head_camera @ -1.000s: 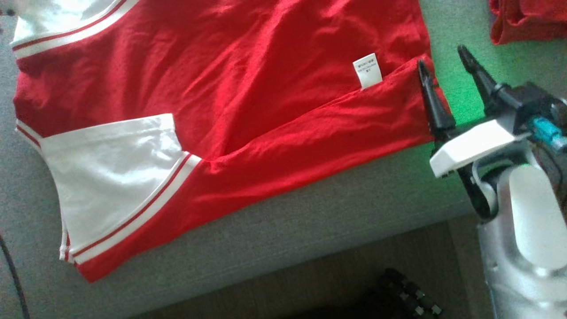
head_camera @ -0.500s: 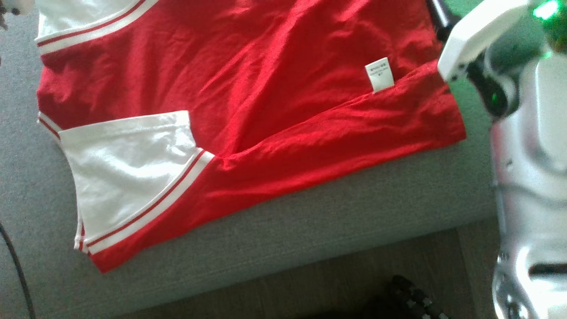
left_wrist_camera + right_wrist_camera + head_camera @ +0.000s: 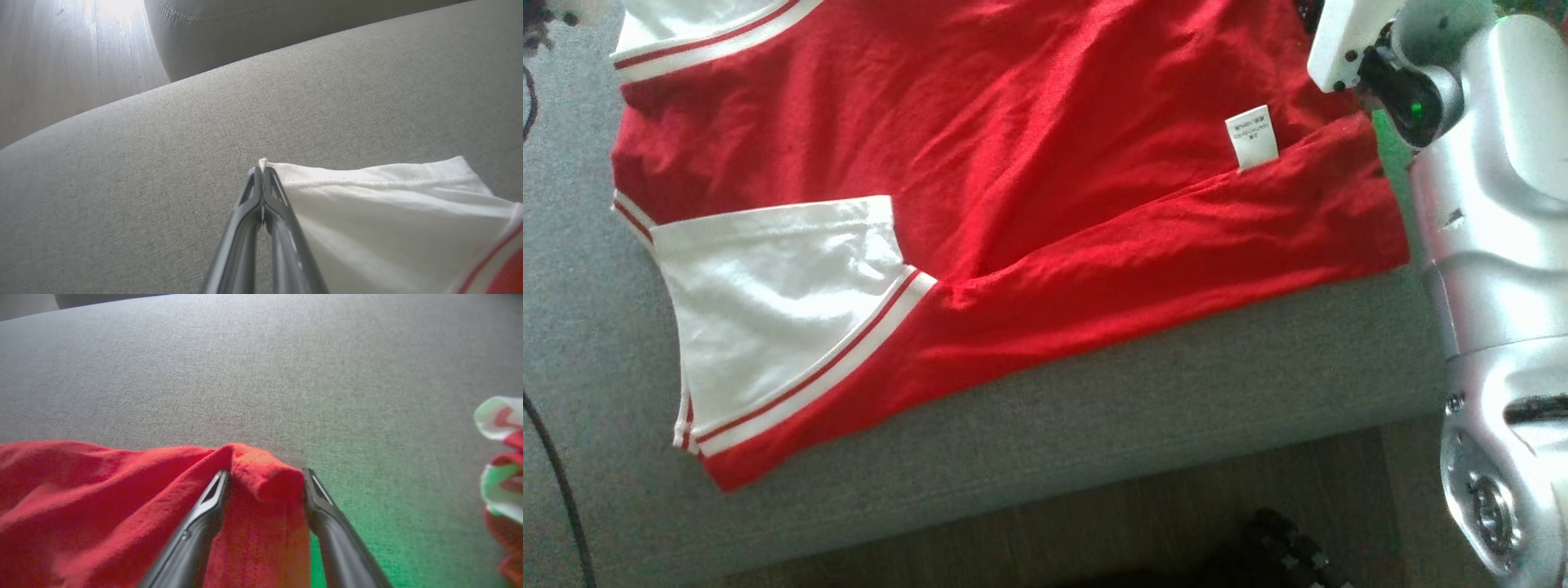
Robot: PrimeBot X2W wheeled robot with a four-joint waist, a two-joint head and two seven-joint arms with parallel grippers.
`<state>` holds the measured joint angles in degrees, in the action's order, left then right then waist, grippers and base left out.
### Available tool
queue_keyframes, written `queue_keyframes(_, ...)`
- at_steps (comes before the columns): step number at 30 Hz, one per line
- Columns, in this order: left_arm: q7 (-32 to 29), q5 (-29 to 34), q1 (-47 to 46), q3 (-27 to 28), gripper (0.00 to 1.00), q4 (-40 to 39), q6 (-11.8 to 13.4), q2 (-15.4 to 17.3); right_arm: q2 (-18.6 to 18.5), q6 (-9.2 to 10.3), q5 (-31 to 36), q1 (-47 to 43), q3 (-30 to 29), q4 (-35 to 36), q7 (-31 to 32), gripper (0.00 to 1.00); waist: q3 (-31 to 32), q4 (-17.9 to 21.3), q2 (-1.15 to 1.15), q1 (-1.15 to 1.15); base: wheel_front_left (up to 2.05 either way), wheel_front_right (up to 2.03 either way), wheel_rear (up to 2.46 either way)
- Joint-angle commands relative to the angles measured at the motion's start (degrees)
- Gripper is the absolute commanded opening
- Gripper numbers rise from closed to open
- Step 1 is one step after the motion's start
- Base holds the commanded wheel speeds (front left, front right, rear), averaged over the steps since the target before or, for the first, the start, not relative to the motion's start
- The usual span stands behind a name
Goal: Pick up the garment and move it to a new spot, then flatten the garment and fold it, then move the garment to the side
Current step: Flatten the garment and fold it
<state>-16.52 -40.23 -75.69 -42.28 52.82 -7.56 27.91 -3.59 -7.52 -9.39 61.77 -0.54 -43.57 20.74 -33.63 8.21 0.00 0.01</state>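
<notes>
On the grey cushion (image 3: 1094, 425) you see the red garment (image 3: 1013, 163) spread near its front edge; your left gripper (image 3: 261, 169) pinches a white sleeve corner, your right gripper (image 3: 265, 473) gapes wide astride a red hem fold; a small white label (image 3: 1252, 135) lies near the right hem

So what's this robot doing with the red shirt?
A two-armed robot is handling a red and white garment spread out on a grey cushion. Its left gripper is shut on the edge of a white sleeve. Its right gripper is open, with a finger on either side of a bunched red corner that it has not yet clamped. A second red and white cloth lies off to one side.
</notes>
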Motion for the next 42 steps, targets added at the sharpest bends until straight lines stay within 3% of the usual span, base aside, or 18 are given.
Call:
queue_keyframes(1,0.45,-0.39,-3.35,0.94,0.0,-0.85,0.08,2.67,0.7,0.03,-0.6,2.05,0.89,1.05,-0.76,0.84,0.0,0.0,0.0,-0.01,0.0,0.0,0.0)
queue_keyframes(4,0.77,-0.89,-3.71,0.05,0.0,-0.48,0.08,2.75,0.7,0.03,-0.64,3.16,1.58,-1.07,-2.01,0.47,0.03,0.01,0.0,-0.01,0.0,0.0,0.0)
queue_keyframes(9,1.54,-1.49,-4.39,-1.37,0.0,0.06,0.08,3.02,0.7,0.03,0.26,4.91,2.14,-3.5,-4.45,0.0,0.09,0.04,0.0,-0.01,0.0,0.0,0.0)
queue_keyframes(27,23.94,0.04,-8.97,-3.42,0.0,-1.1,0.08,3.19,-0.11,0.03,5.22,9.94,-3.9,-7.57,-16.41,0.0,0.25,-2.95,0.0,-0.01,0.0,0.0,0.0)
queue_keyframes(32,29.03,-2.81,-5.98,-4.36,0.0,-6.47,0.08,5.04,-2.61,0.03,3.16,7.3,-3.21,-7.55,-18.03,0.0,1.34,-4.36,0.0,-0.01,0.0,0.0,0.0)
queue_keyframes(42,31.19,-9.42,7.33,-2.49,0.0,-19.93,0.35,10.31,-7.94,0.03,-2.46,-0.59,-0.74,-3.6,-17.84,0.0,3.86,-7.33,0.0,-0.01,0.0,0.0,0.0)
